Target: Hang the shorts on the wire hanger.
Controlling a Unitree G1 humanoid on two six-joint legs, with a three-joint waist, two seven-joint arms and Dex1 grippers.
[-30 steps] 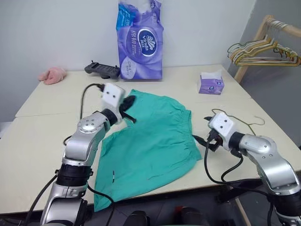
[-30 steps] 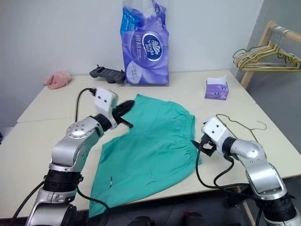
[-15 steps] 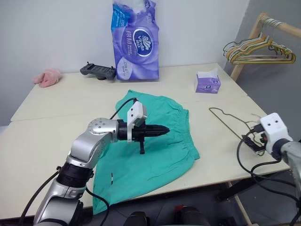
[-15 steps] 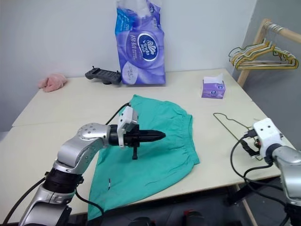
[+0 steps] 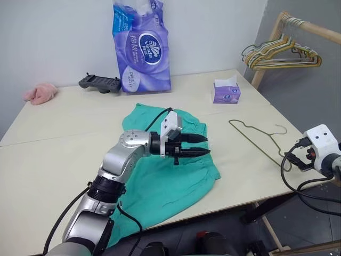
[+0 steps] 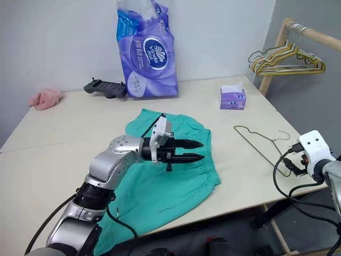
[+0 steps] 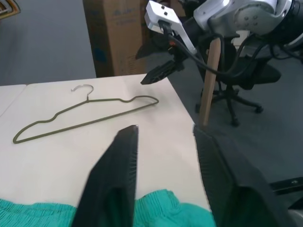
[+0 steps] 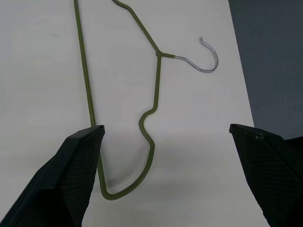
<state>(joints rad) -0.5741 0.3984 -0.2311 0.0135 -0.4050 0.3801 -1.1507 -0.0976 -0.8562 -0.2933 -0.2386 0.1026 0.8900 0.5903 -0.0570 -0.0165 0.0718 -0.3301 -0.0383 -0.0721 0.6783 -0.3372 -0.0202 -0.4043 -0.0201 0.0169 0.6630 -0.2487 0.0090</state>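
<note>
Eye views: task is sitting at its start. Shorts (image 5: 165, 170) are lying flat on the table (image 5: 58, 138), hanger (image 5: 256, 136) is lying bare beside them, well apart; nothing is threaded or lifted yet. Left gripper (image 5: 201, 145) is hovering over the waistband end, jaws spread and empty, tips pointing toward the hanger. Right gripper (image 6: 296, 163) is hovering over the tabletop near the edge, at the hanger's near corner. Shorts are reading as soft teal cloth, gathered elastic waist, creased. Still to do: pick up both, pass the wire through, probably a leg opening.

Left wrist view: the two black fingers (image 7: 113, 179) are standing apart with nothing between them. Teal hem is showing just under the tips; the hanger is lying ahead of the jaws, thin olive wire, triangular, small silvery hook.

Right wrist view: right fingers (image 8: 75, 175) are spread wide, empty, with mesh-textured pads. The hanger's rounded corner is sitting between and just ahead of the jaws, flat on the matte pale tabletop; whether the tips are touching the table I can't tell.
</note>
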